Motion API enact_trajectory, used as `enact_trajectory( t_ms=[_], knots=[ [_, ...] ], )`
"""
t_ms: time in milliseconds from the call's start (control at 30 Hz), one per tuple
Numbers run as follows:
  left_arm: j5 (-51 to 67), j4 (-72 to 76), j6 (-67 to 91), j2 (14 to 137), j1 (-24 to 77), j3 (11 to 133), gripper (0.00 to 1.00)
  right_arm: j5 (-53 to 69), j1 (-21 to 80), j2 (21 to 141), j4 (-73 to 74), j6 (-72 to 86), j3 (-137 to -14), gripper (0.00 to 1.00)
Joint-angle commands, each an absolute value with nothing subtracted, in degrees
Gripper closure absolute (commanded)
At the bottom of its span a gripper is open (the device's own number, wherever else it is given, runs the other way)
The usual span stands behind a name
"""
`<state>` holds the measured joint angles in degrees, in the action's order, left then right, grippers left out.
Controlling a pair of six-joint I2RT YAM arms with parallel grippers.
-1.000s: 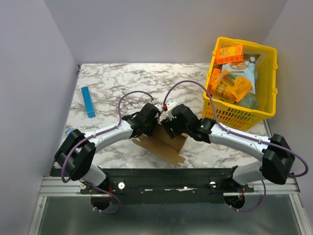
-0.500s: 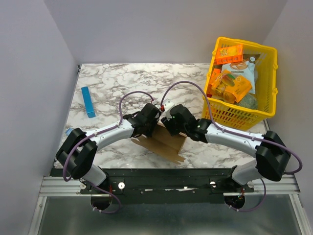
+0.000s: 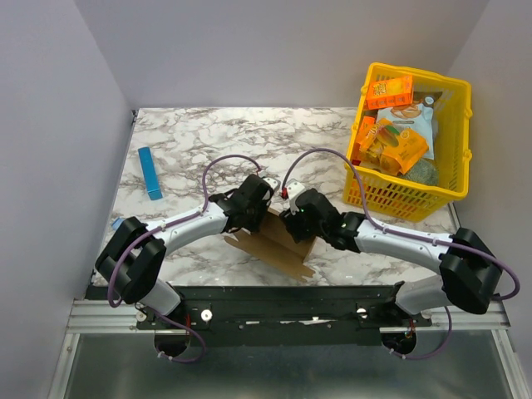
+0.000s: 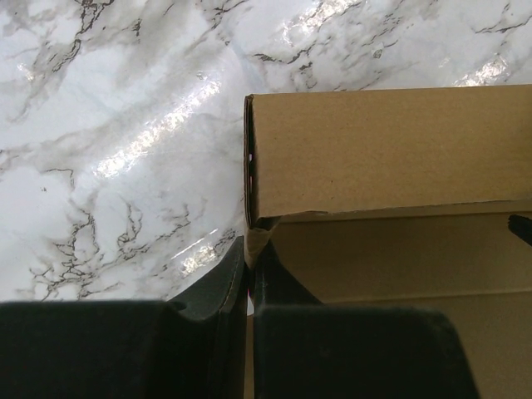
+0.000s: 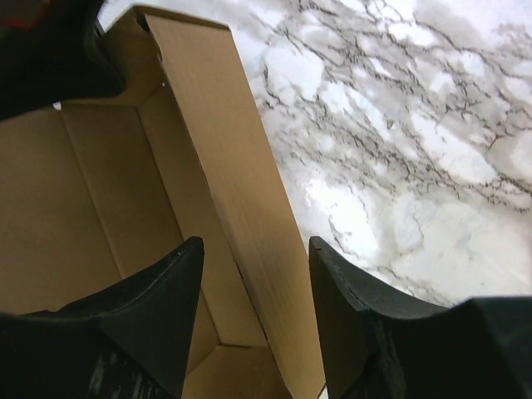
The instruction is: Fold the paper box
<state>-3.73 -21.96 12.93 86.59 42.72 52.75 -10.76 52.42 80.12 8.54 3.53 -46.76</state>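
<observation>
Paper box (image 4: 382, 150) corner between left fingers (image 4: 212, 299)

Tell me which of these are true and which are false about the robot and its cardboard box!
1. The paper box is plain brown cardboard and sits on the marble table. True.
2. The yellow basket has nothing in it. False: it holds orange snack boxes and other packets.
3. The left jaws are pinching an edge of the paper box. True.
4. The right jaws are squeezed tight together. False: they stand apart, with one wall of the paper box between them.
5. The blue bar is inside the basket. False: it lies on the table, far over on the left side.
</observation>
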Motion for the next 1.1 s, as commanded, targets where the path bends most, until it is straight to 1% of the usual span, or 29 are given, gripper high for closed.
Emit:
enact_trajectory(
  t_ms=[0,33,67,100,133,167,200,233,267,300,333,467,567,600,700,733,800,867,900,1000,1067],
  knots=[
    [-0.71,-20.92,12.92,86.22,42.28,54.05,1.0,-10.81,52.65,77.87,6.59,4.83,-44.39,0.39],
    [-0.53,-21.0,13.01,86.13,42.19,54.49,0.93,-11.59,52.65,77.96,6.59,4.83,-44.21,0.4],
    [-0.18,-20.92,13.27,86.13,42.19,54.84,0.91,-12.12,52.73,78.05,6.59,5.01,-44.12,0.41],
    [-0.09,-21.09,13.27,85.96,42.27,55.28,0.89,-12.65,52.65,78.13,6.59,5.1,-44.21,0.45],
    [-0.09,-21.01,13.27,86.04,42.19,56.15,0.79,-13.0,52.73,78.22,6.59,5.27,-44.3,0.46],
    [1.3,-21.18,13.27,85.87,42.19,56.68,0.74,-13.18,52.73,78.66,6.5,5.53,-44.56,0.48],
    [1.58,-21.18,13.27,85.78,42.19,57.21,0.69,-13.36,52.73,78.92,6.59,5.8,-44.65,0.51],
    [1.93,-21.36,13.18,85.61,42.19,58.43,0.64,-13.71,52.73,79.19,6.59,6.06,-44.65,0.52],
    [2.02,-21.53,13.18,85.61,42.19,58.97,0.52,-13.8,52.73,79.8,6.5,6.5,-44.56,0.52],
    [2.28,-21.62,12.92,85.34,42.19,59.76,0.49,-14.06,52.73,80.07,6.42,6.76,-44.21,0.52],
    [2.55,-21.97,12.75,85.17,42.1,60.98,0.43,-14.32,52.73,80.42,6.24,6.94,-44.03,0.52],
    [3.34,-23.46,11.78,84.73,42.01,64.24,0.3,-15.55,52.73,81.12,5.8,8.78,-43.16,0.53],
    [3.25,-24.78,11.25,84.2,41.49,65.48,0.26,-16.87,52.65,81.65,5.63,10.28,-42.72,0.55],
    [3.16,-25.13,11.25,83.94,41.22,65.74,0.24,-17.14,52.65,81.74,5.63,10.72,-42.63,0.57],
    [1.94,-27.24,11.16,82.8,40.43,65.66,0.16,-17.67,52.56,82.26,5.54,12.39,-42.1,0.62],
    [1.59,-27.59,11.25,82.53,39.56,65.57,0.11,-17.84,52.38,82.53,5.54,13.0,-41.93,0.63],
    [0.53,-27.95,12.04,80.78,38.59,65.48,0.06,-17.93,52.29,82.7,5.71,15.02,-41.22,0.64],
    [-2.98,-27.78,13.09,78.85,37.89,65.57,0.01,-18.72,52.12,82.88,6.06,18.26,-40.78,0.69],
    [-3.95,-27.6,13.27,76.49,37.71,65.65,0.01,-18.89,52.12,82.88,6.33,19.5,-40.43,0.71],
    [-6.77,-25.85,14.67,71.04,36.66,66.18,0.01,-19.77,52.12,82.88,7.29,25.56,-40.08,0.81],
    [-6.59,-25.66,15.55,68.57,35.51,66.62,0.01,-21.7,52.12,82.88,8.95,32.21,-40.17,0.84]
  ],
)
